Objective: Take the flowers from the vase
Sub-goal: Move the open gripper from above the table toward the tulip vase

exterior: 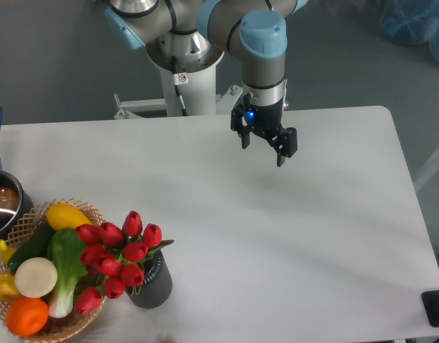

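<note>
Right now, nothing grabbed yet. Big white table (227, 214) spread wide, holding everything. Arm (262, 43) reaching over the far side of the table, pointing down, likely just waiting to start. Claw (261, 148) hanging above the table top, fingers spread apart, holding nothing. Well away from the flowers, so a long trip toward the near left corner seems needed.

Basket (91, 309) sitting at the near left corner, full of toy veggies: yellow, green, white and orange ones. Probably put there just to make picking harder. Pot (6, 204) with a blue handle peeking in at the left edge, behind the basket.

Flowers (116, 254) standing in the vase (152, 283), red buds bunched on top, leaning left over the basket edge. Wider than the vase, so hiding most of its rim. Stems mostly hidden down inside, which likely keeps the bunch up. Vase just beside the basket, maybe touching; hard to tell.

Small sticker on the white robot base, too tiny to read. No other words to see. Blue light glowing just above the claw.
</note>
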{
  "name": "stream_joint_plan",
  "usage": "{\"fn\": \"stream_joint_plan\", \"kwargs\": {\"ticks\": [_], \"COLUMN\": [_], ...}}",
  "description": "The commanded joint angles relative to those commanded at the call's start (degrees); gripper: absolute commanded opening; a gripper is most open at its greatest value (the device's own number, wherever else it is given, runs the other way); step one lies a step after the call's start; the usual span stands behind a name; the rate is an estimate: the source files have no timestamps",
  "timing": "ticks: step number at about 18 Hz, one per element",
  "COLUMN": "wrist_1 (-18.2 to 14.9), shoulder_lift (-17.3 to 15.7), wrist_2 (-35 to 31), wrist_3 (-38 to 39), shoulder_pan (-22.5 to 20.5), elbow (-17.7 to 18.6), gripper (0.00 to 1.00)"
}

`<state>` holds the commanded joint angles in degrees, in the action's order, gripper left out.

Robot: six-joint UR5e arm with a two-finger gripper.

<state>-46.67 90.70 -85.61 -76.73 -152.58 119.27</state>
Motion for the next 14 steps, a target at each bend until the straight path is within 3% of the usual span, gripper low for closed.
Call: {"fn": "stream_joint_plan", "kwargs": {"ticks": [7,14], "wrist_1": [0.4,1.5], "shoulder_lift": [-0.1,0.0], "wrist_2": [1.1,15.7], "wrist_3": [1.7,7.8], "shoulder_pan": [0.1,0.1], "elbow": [0.0,-1.9], "gripper": [1.0,1.0]}}
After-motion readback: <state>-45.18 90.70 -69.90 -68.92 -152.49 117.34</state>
